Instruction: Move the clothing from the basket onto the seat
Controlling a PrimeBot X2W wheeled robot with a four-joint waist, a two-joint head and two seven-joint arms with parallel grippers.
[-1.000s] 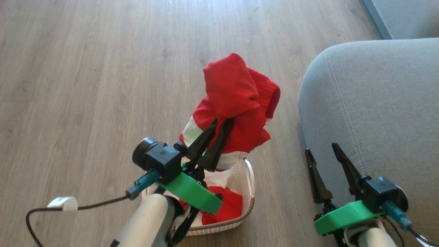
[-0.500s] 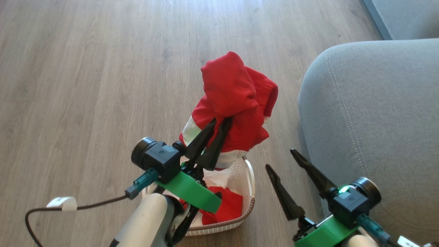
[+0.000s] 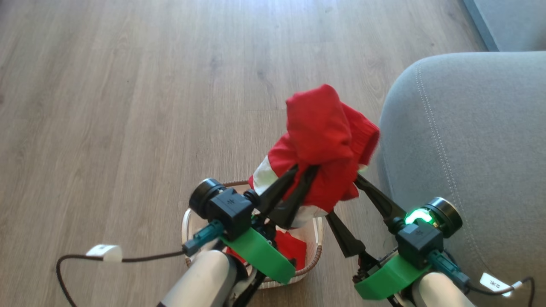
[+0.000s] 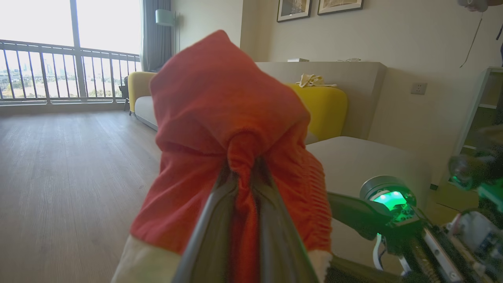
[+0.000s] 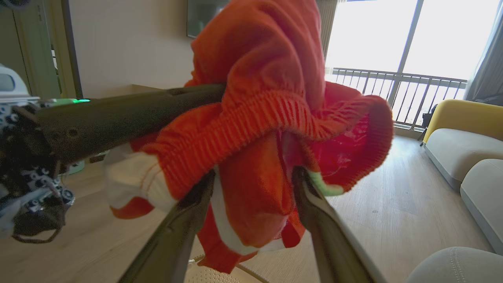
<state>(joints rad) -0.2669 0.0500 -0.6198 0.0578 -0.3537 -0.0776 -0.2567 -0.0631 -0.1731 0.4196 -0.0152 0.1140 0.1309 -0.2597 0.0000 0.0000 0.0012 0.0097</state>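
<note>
**Head view.** L gripper [image 3: 305,168]: jaws clamped on a bunched fold of the red garment [image 3: 324,128], which has a white band at its lower edge. Garment hangs lifted clear of the basket [image 3: 184,224], above its far right corner, just beside the seat [image 3: 469,149] edge but not on it. R gripper [image 3: 342,196]: jaws spread wide, straddling garment's lower folds from the seat side, no clamp. Second red garment [image 3: 294,249] lies inside basket. Basket stands on wood floor [image 3: 128,106], near seat.
**L wrist view.** Fingers [image 4: 212,220] pinch fabric betw. tips.
**R wrist view.** Fabric droops betw. open fingers [image 5: 326,228].
</note>
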